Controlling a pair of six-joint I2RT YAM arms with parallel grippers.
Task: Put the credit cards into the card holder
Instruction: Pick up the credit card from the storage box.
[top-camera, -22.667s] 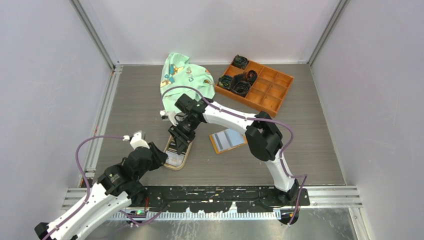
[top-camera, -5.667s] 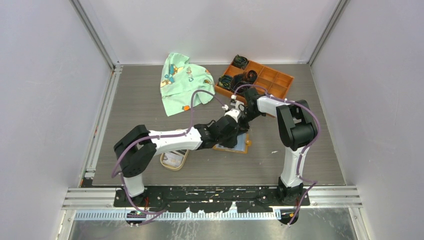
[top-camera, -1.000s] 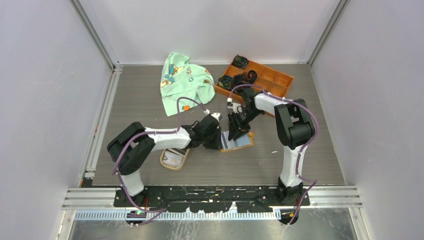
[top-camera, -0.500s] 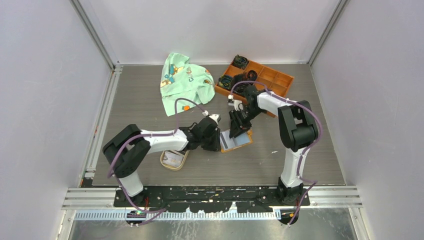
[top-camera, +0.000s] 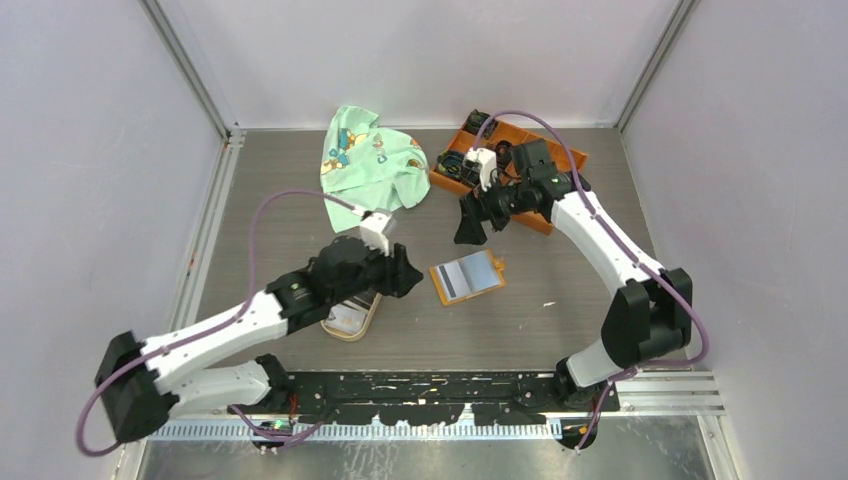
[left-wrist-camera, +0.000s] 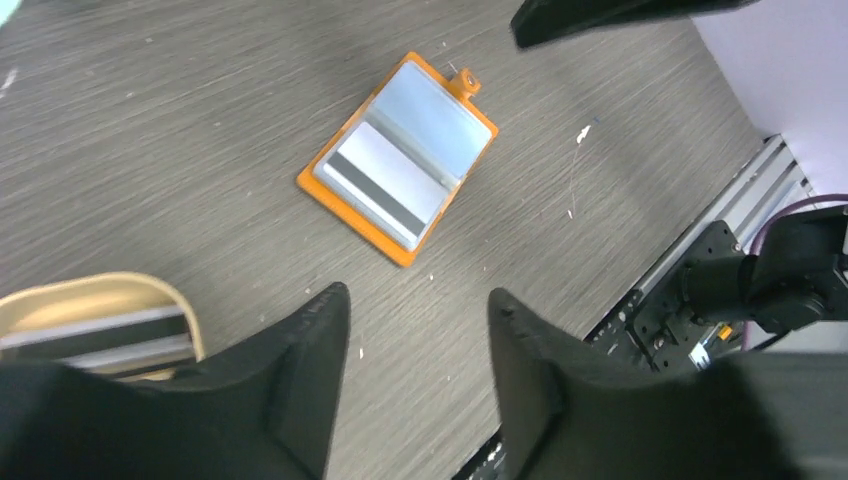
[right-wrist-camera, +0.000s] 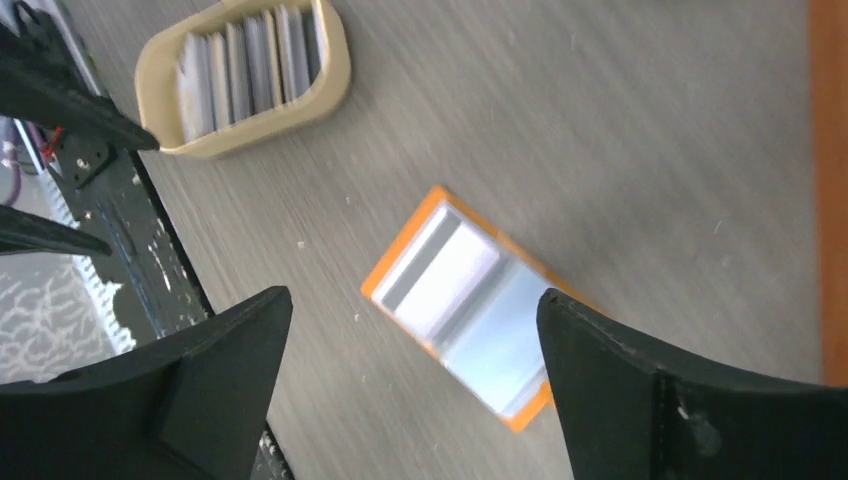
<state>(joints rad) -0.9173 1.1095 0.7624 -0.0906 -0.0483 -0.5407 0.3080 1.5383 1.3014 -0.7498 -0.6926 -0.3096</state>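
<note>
Credit cards (right-wrist-camera: 245, 62) stood on edge in a row inside the tan oval dish (right-wrist-camera: 250, 135), which sat on the grey table (top-camera: 270, 215) under the left arm. One striped card (left-wrist-camera: 385, 168), pale with a dark band, was tucked into the half of the card holder (top-camera: 467, 277) nearer the dish. The holder lay opened flat on the table, a little apart from the dish. The left gripper (left-wrist-camera: 415, 300) hovered above the table between dish and holder, its fingers parted with nothing between them. The right gripper (right-wrist-camera: 412, 300) hung over the table beyond the holder, close to the orange compartmented tray (top-camera: 568, 158), its jaws spread wide and empty. A green printed cloth (top-camera: 370, 160) lay left of the tray.
</note>
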